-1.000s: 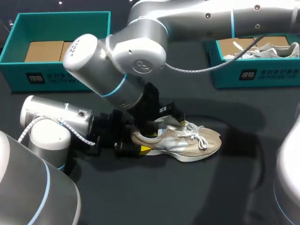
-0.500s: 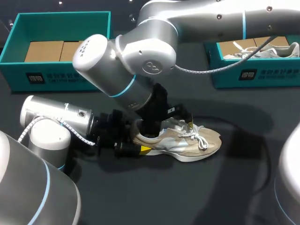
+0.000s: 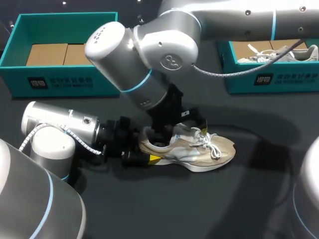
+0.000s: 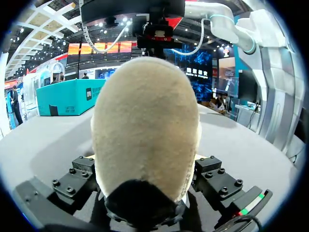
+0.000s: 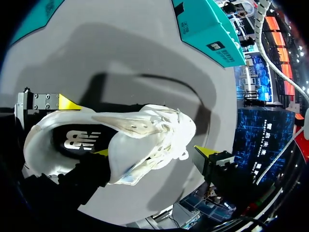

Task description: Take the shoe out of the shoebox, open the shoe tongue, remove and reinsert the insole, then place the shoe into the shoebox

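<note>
A beige and white shoe (image 3: 209, 152) lies on its sole on the dark table, toe to the right. My left gripper (image 3: 147, 150) is shut on its heel from both sides. That heel (image 4: 145, 130) fills the left wrist view between the black fingers (image 4: 77, 176). My right gripper (image 3: 187, 127) reaches over from the right and hangs just above the tongue and laces, open. In the right wrist view its yellow fingertips (image 5: 205, 151) straddle the shoe (image 5: 145, 130) at the tongue without gripping it. The dark insole (image 5: 79, 140) shows in the shoe's mouth.
A teal shoebox (image 3: 65, 79) with cardboard pieces in it stands at the back left. A second teal box (image 3: 271, 77) at the back right holds another pale shoe (image 3: 279, 54). The right arm's big elbow hangs over the table's middle.
My right arm has swung rightward and back, and its gripper has slid a little along the shoe toward the laces. The left arm and the shoe have stayed put.
</note>
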